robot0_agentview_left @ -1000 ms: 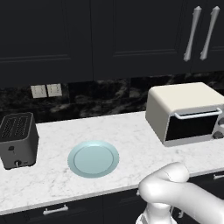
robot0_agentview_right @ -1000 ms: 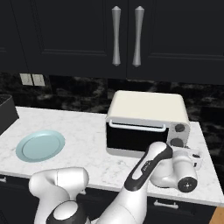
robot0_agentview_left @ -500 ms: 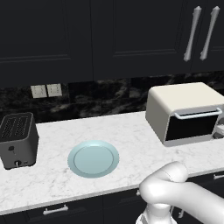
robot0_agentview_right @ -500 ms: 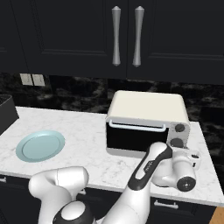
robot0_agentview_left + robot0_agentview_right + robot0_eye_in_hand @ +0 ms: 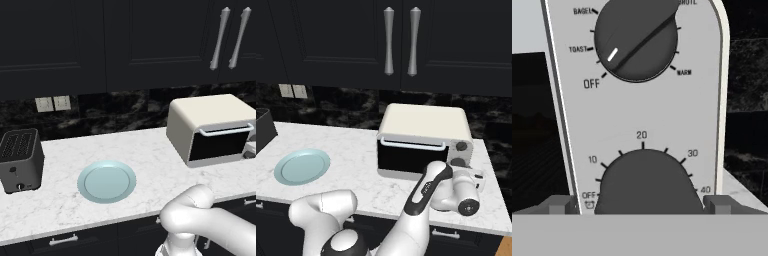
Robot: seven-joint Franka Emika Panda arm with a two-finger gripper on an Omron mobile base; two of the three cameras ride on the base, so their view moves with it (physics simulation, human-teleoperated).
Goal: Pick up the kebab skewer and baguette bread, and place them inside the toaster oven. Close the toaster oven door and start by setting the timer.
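The cream-white toaster oven [image 5: 210, 125] [image 5: 423, 135] stands on the counter with its dark glass door [image 5: 220, 145] [image 5: 406, 157] shut under the white bar handle [image 5: 413, 145]. My gripper [image 5: 460, 167] [image 5: 639, 204] is open right in front of the control panel. Its two fingertips [image 5: 559, 204] straddle the timer knob [image 5: 647, 182] [image 5: 457, 162], one on each side, and whether they touch it I cannot tell. Marks OFF, 10, 20, 30 and 40 ring that knob. Above it the mode knob [image 5: 637, 40] points between OFF and TOAST. The kebab skewer and baguette bread are hidden.
A pale blue plate [image 5: 106, 181] [image 5: 302, 166] lies bare on the white marble counter [image 5: 150, 150]. A dark grey slot toaster [image 5: 19, 159] stands at the far left. Dark cabinets [image 5: 401, 40] hang above, and my arm [image 5: 428, 192] reaches along the counter's front edge.
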